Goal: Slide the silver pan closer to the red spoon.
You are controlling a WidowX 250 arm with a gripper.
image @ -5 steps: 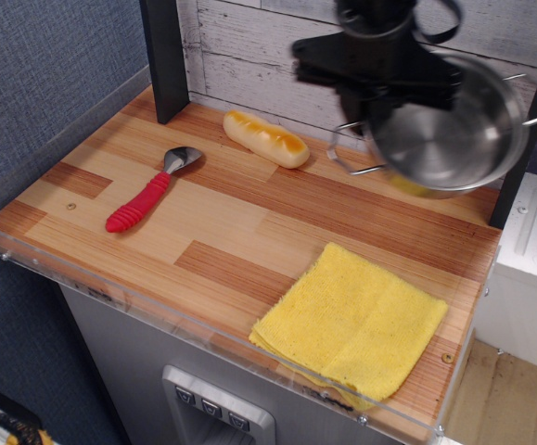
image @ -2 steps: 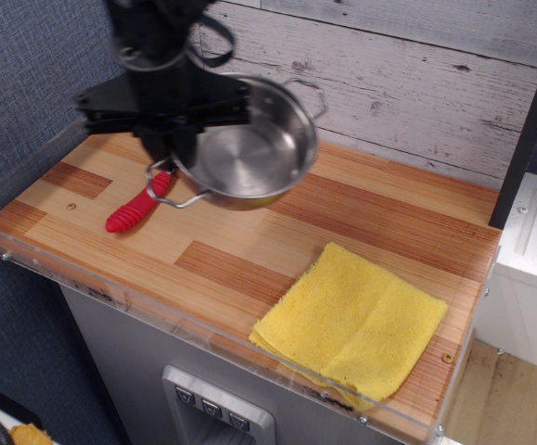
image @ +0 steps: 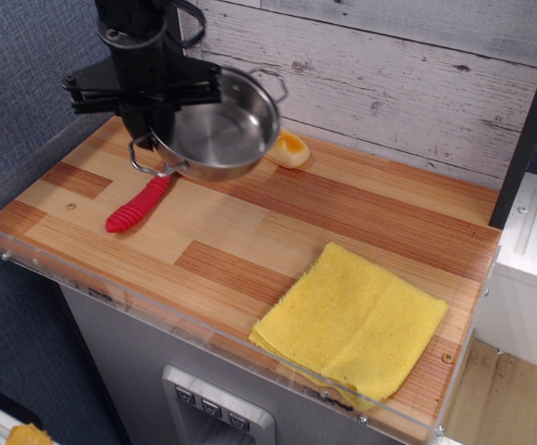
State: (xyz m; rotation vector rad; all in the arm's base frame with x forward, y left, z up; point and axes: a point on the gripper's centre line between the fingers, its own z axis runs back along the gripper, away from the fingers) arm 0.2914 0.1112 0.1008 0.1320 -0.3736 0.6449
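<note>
Silver pan (image: 214, 125) is up at the back-left corner of the bench, tilted toward the camera, and looks lifted off the wood rather than resting on it. Gripper (image: 153, 122) is clamped on the pan's left rim beside the near wire loop handle; the fingertips themselves are hidden behind the rim, so you're reading the grip from the pan hanging off it.

Red spoon (image: 143, 205) lies directly below and in front of the gripper. Its long axis runs diagonally: red handle pointing toward the front-left corner, metal bowl tucked under the pan and out of sight. So the pan already overlaps the spoon's bowl end in this view. I can't tell whether it touches the spoon.

My read: the approach is basically done, and what's left is setting the pan down. Watch that you don't land it on the spoon bowl. Bias the drop toward the right, onto bare wood.

Room:
- Bread roll (image: 289, 148) sits just right of the pan at the back edge, partly hidden by it, so there's little margin that way along the back.
- Clear wall on the left edge is near the arm.
- Centre of the bench is open.
- Yellow cloth (image: 351, 322) is well apart at the front-right corner, not a factor.
</note>
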